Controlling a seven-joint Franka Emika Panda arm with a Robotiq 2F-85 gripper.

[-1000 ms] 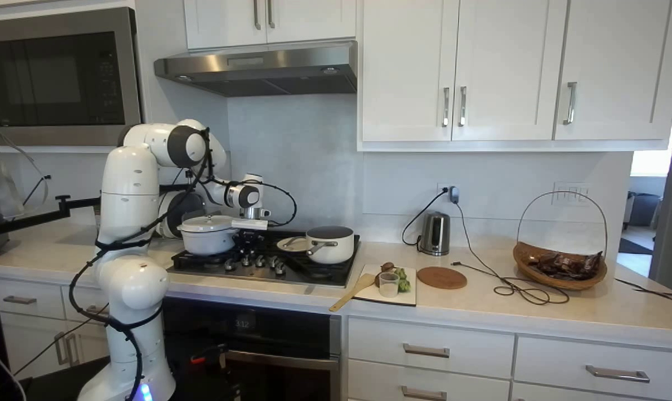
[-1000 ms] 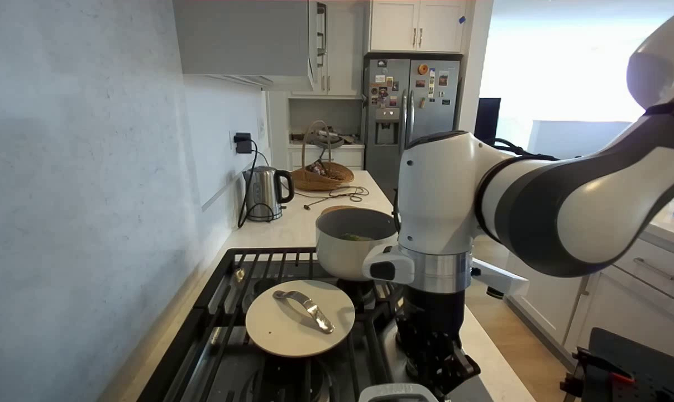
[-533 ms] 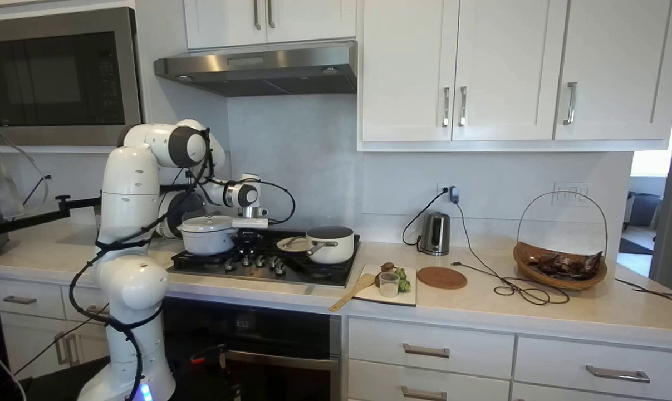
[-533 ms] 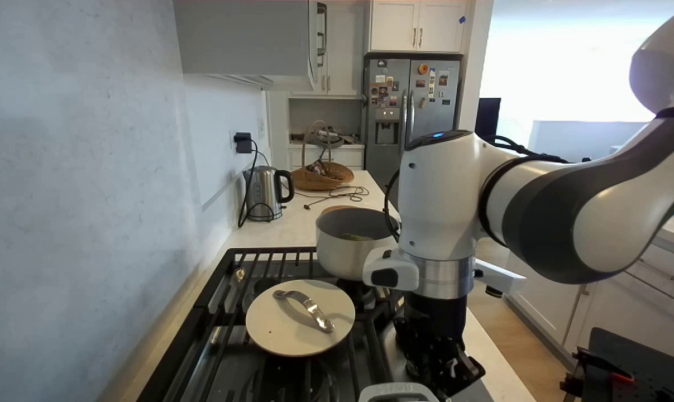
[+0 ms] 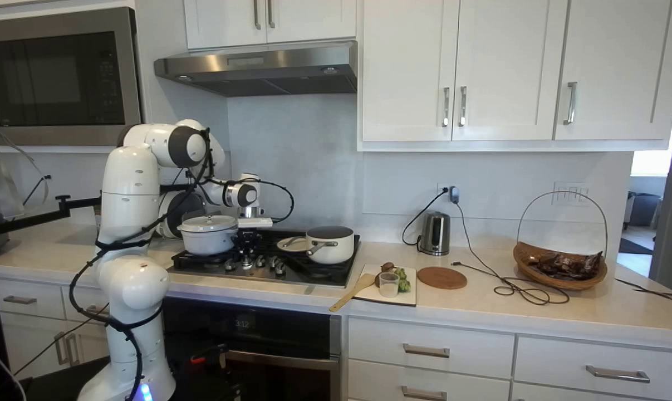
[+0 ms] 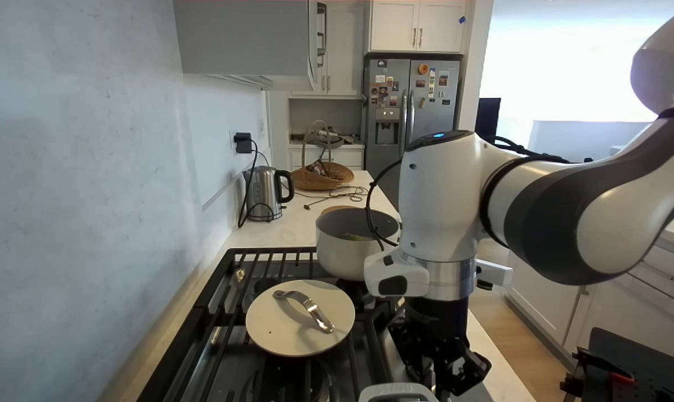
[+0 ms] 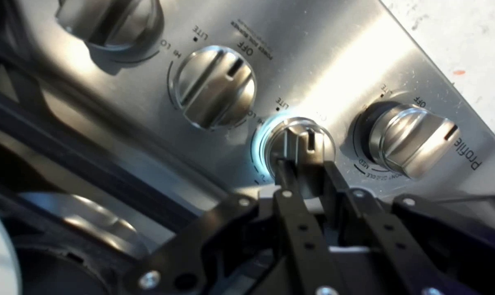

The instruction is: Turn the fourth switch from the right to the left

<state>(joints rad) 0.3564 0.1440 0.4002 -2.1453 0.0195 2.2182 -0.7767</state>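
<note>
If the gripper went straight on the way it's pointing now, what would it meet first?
Most likely the knob with the glowing ring: in the wrist view the gripper appears to straddle its ridge. The steel panel lies behind it. Depth is unclear, so the gripper may be touching the knob.

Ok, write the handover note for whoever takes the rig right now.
Gripper: astride the lit knob in the wrist view; whether it is clamped, I can't tell.
Where: the lit knob seems fourth from the right in an exterior view.
Done: lit knob reached; its glowing ring suggests it is on.
To do: probably complete the leftward turn if short, then release and back off.
</note>
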